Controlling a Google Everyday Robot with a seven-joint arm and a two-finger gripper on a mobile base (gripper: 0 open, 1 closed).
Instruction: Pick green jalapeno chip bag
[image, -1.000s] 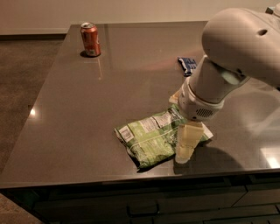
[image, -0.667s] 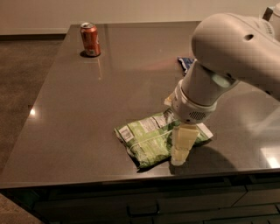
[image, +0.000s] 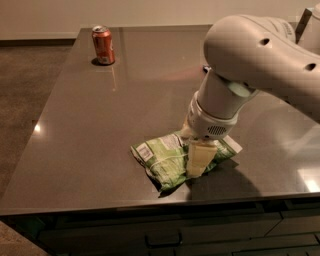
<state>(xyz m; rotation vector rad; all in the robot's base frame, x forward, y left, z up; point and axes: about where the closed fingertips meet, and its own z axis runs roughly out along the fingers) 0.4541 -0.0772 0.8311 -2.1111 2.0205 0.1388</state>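
Since one second ago the arm (image: 250, 55) has swung left across my view, carrying the claw (image: 199, 169) a little left with it. The bag and the can have not shifted.

Count on the desk (image: 100, 125): one green jalapeno chip bag (image: 162, 157), one red soda can (image: 102, 45), one small blue packet mostly hidden behind the arm. One arm, one claw.

Bag position: lying flat near the front edge of the desk, roughly centre-right, crinkled, with its white label patch toward the left end and a white sealed edge poking out at the right, past the claw.

Claw position: pointed down from the wrist onto the right half of the bag, its pale tip touching the green surface. It is apart, not clamped on the bag; whether it is closing, I cannot tell from this angle.

Can: upright at the far left corner, well apart from the bag and the arm.
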